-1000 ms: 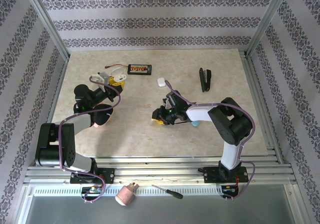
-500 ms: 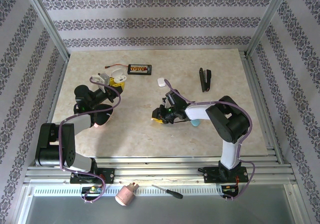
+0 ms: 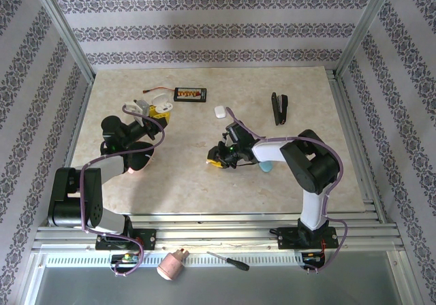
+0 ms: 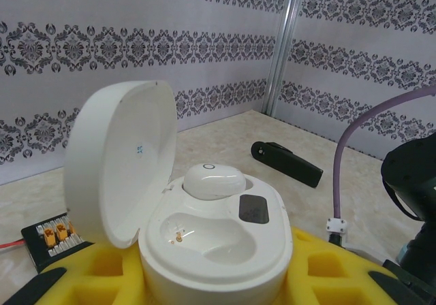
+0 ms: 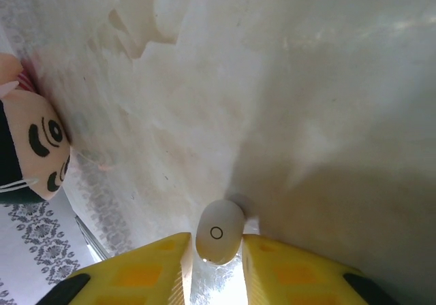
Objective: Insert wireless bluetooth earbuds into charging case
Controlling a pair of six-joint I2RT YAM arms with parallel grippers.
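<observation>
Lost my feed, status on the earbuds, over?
Left gripper shut on open charging case, one earbud seated. Right gripper straddles second earbud on table, grip unconfirmed. Plush toy nearby, off path.

You have the white charging case point(image 4: 204, 271) standing open, lid tipped up to its left. One glossy white earbud point(image 4: 214, 180) sits in the far socket; the near socket is empty. A second earbud point(image 5: 219, 231), white with a small ring mark, lies on the table point(image 5: 306, 80).
</observation>
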